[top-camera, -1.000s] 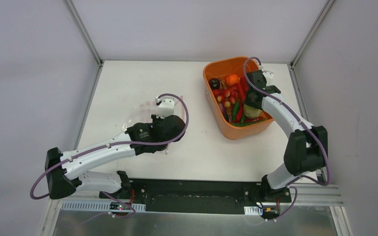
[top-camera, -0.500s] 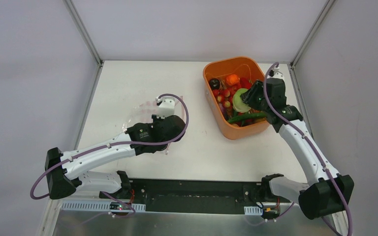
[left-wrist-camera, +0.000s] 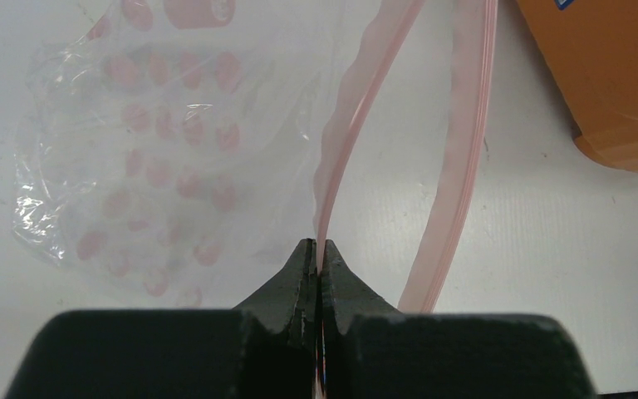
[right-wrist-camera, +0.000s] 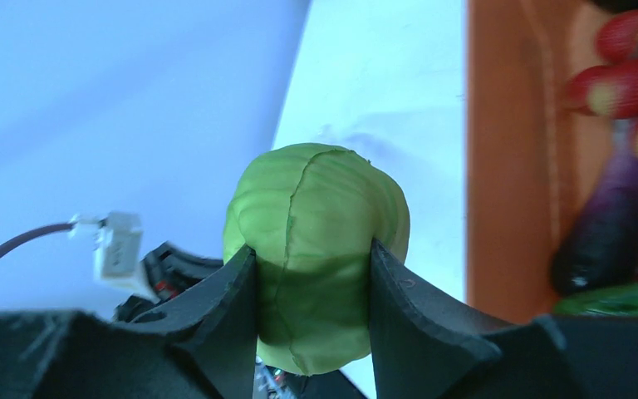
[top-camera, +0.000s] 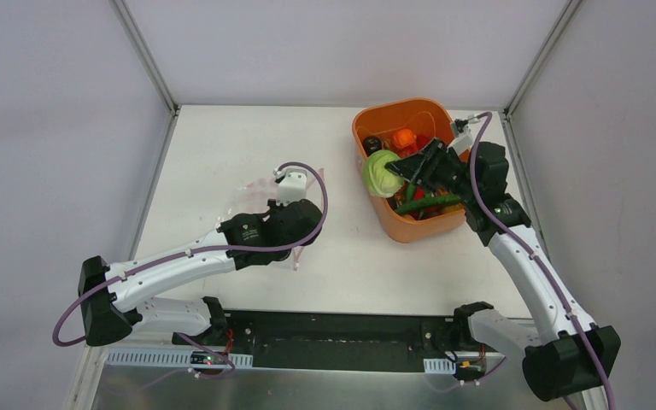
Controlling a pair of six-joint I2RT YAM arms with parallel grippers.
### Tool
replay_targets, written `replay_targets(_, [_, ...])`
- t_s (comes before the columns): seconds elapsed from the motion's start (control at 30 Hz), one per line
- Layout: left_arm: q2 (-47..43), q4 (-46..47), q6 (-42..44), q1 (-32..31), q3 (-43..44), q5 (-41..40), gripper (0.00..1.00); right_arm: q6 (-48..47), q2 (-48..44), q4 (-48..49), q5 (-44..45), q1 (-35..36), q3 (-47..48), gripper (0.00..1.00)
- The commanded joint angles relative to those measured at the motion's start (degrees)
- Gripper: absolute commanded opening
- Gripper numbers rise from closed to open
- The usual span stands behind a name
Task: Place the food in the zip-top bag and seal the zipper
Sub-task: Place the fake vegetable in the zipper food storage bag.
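Seen from above, a white table carries a clear zip-top bag on the left and an orange tub at the far right.

The left fingers are pressed fully together, pinching one lip of the bag's mouth at the zipper. In the left wrist view, this thin pink strip rises in a wavy line away from the fingertips. The other lip's pink strip curves apart to the right, so the mouth stands open. The bag's crinkly body, printed with pink dots, lies flat on the table to the left. A corner of the tub shows at the upper right of this view.

The right fingers are partly spread and clamp a round, light green, cabbage-like piece of food on both sides. From above, this piece sits over the tub's left wall, well apart from the bag.

The rest of the food lies in the tub: an orange piece, a dark piece, red-yellow fruits, a purple piece and a long green one.
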Motion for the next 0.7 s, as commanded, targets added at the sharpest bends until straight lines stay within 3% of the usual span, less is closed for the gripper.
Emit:
replay_targets(0.0, [-1.0,3.3,-0.4,0.8,0.9,2.4,0.0,6.2,0.5,10.8,-13.0,0.4,0.1,0.21])
replay_targets(0.2, [-0.7,4.8,-1.0,0.9,1.2,4.2,0.0,13.4,0.8,19.2,-13.7,3.9,-2.3,0.22])
replay_targets(0.67, [-1.8,7.4,-2.8,1.0,2.8,8.2,0.0,16.3,7.3,25.1,-6.2,15.0,-5.6,0.23])
